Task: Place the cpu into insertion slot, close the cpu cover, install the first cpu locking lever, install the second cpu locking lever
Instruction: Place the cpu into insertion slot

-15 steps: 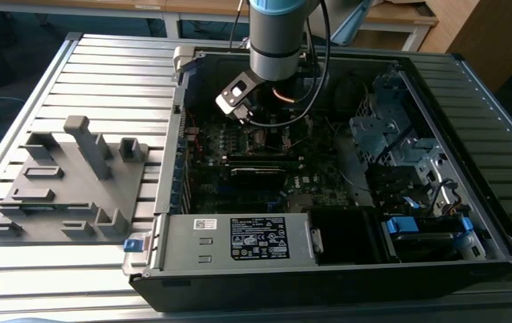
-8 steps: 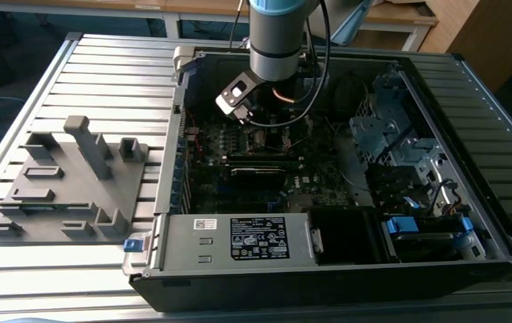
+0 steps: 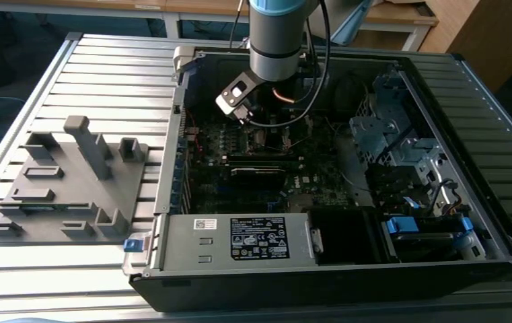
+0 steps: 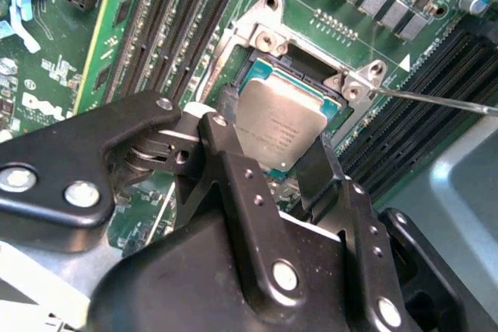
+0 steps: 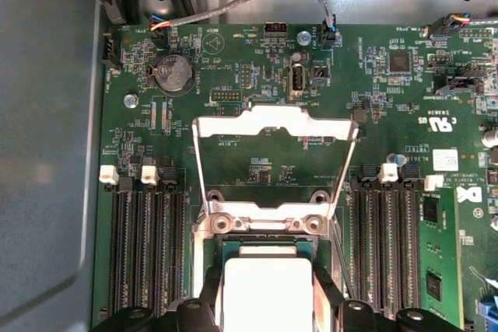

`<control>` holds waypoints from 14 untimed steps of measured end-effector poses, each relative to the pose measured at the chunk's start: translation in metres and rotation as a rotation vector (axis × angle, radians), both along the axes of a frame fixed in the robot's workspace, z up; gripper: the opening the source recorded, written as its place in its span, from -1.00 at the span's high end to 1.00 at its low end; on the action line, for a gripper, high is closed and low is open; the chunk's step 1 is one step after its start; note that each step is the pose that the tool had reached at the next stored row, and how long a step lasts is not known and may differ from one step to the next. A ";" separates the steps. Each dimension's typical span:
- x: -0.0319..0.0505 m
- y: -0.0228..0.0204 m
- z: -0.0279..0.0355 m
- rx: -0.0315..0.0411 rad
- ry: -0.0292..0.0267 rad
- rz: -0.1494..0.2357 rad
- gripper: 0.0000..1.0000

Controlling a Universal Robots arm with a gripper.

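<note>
Grey slatted table (image 3: 103, 74) with the open black case (image 3: 471, 81) on it. My arm (image 3: 278, 40) reaches down into the case over the board. A grey fixture (image 3: 67, 195) sits well apart, at the exterior view's left.

Second wrist view: the gripper (image 4: 276, 134) has its black fingers (image 4: 233, 161) part open at two opposite edges of the cpu (image 4: 284, 114). The metal top faces up and the chip is lined up with the socket (image 4: 261, 36). Can't tell if it's fully seated. It's squarish, so no long axis I can pick. A thin silver rod (image 4: 436, 100) sticks out past one socket corner.

First wrist view adds the cover (image 5: 272, 120). It's flipped open away from the cpu (image 5: 267, 285), hinge edge nearest the chip, green board showing through its window. Memory slots (image 5: 148, 246) flank the socket on both sides. The fingers hide the chip's near edge.
</note>
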State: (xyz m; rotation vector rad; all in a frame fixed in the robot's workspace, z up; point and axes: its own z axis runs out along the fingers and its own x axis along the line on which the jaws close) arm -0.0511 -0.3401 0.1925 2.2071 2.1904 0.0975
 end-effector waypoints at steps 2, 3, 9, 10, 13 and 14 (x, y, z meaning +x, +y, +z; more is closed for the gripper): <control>0.0000 0.0000 0.0000 0.0001 0.0000 0.000 -0.08; 0.0000 0.0000 -0.0001 0.0000 0.0001 0.000 -0.08; 0.0000 0.0000 -0.0014 -0.0002 0.0001 0.000 -0.08; 0.0000 0.0000 -0.0015 -0.0001 0.0001 0.000 -0.08; 0.0000 0.0000 -0.0015 -0.0001 0.0000 0.000 -0.08; 0.0000 0.0000 -0.0015 -0.0001 0.0001 0.000 -0.08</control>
